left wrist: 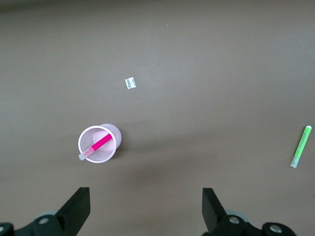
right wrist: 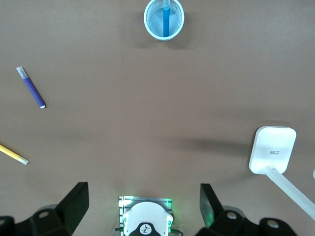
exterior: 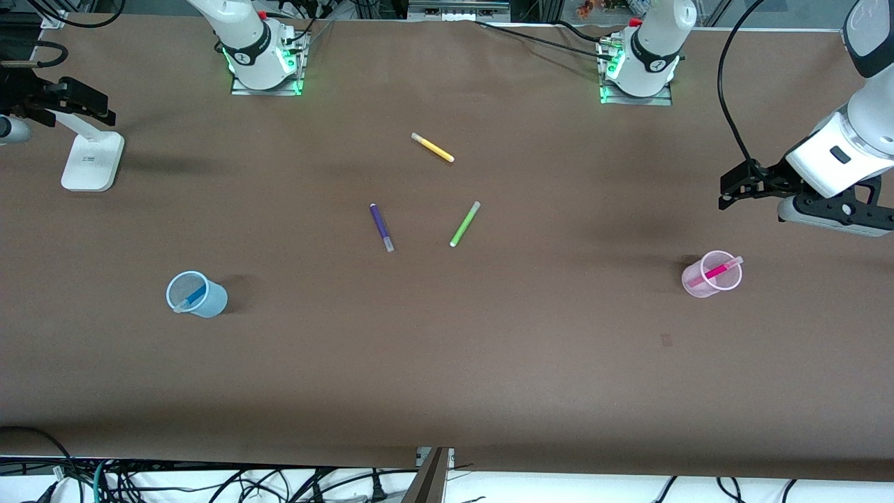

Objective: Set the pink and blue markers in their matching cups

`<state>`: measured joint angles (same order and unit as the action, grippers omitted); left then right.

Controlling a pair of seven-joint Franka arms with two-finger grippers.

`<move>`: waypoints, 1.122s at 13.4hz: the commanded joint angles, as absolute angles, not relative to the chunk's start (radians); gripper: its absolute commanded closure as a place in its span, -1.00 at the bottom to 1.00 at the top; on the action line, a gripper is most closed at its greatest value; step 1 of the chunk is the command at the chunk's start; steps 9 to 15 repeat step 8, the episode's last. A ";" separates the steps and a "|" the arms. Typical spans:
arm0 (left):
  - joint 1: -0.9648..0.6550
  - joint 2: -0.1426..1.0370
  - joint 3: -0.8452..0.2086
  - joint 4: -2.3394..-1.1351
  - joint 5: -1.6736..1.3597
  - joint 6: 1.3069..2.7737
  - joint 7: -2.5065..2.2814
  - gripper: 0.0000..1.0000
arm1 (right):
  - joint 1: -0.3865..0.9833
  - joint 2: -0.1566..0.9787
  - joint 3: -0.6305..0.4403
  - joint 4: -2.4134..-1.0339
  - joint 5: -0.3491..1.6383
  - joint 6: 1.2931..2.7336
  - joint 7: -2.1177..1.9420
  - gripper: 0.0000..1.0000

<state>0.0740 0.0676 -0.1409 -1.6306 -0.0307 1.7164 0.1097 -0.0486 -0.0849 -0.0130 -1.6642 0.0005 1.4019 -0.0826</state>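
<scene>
The pale pink cup [exterior: 711,274] stands toward the left arm's end of the table with the pink marker [exterior: 715,272] leaning inside it. Both show in the left wrist view: the cup [left wrist: 111,133] and the marker [left wrist: 97,145]. The pale blue cup [exterior: 198,295] stands toward the right arm's end with the blue marker [exterior: 192,297] inside it; in the right wrist view the cup [right wrist: 164,18] holds the marker [right wrist: 166,17]. My left gripper [exterior: 731,190] [left wrist: 145,209] is open and empty, in the air beside the pink cup. My right gripper [exterior: 70,105] [right wrist: 142,204] is open and empty, in the air at the right arm's end.
A purple pen [exterior: 381,227] [right wrist: 31,87], a lime-green pen [exterior: 464,223] [left wrist: 300,147] and a yellow pen [exterior: 432,147] [right wrist: 14,154] lie mid-table. A white stand [exterior: 92,162] [right wrist: 273,149] sits under my right gripper. A small white scrap [left wrist: 130,83] lies near the pink cup.
</scene>
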 commanded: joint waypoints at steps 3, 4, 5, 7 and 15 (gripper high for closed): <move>0.078 0.038 -0.138 -1.657 -0.041 1.720 0.140 -1.00 | -0.052 -0.035 -0.015 -1.592 -0.012 1.381 -0.086 -1.00; 0.078 0.038 -0.138 -1.658 -0.040 1.720 0.141 -1.00 | -0.052 -0.035 -0.017 -1.592 -0.012 1.381 -0.086 -1.00; 0.078 0.038 -0.138 -1.657 -0.040 1.720 0.140 -1.00 | -0.052 -0.035 -0.015 -1.592 -0.012 1.381 -0.086 -1.00; 0.078 0.038 -0.138 -1.657 -0.040 1.714 0.141 -1.00 | -0.051 -0.035 -0.015 -1.592 -0.012 1.381 -0.086 -1.00; 0.078 0.038 -0.138 -1.657 -0.040 1.715 0.141 -1.00 | -0.051 -0.035 -0.017 -1.592 -0.012 1.381 -0.087 -1.00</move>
